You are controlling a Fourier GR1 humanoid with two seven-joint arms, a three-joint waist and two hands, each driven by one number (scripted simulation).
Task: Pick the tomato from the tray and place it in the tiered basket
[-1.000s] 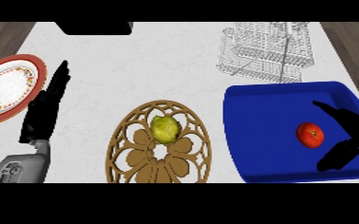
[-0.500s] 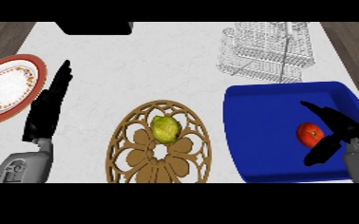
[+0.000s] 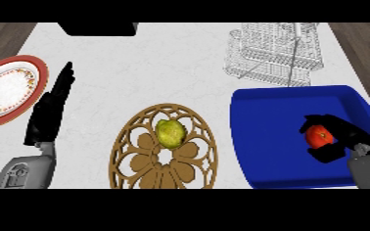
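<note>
Tomato (image 3: 318, 136) sits in the blue tray (image 3: 274, 127) at lower right, right hand (image 3: 339, 142) curled around it. Wire tiered basket (image 3: 273, 54) stands upper right. Left hand (image 3: 51, 107), fingers straight, rests at left.

We find no readable text, labels, brands, numbers or signs anywhere in this view.
</note>
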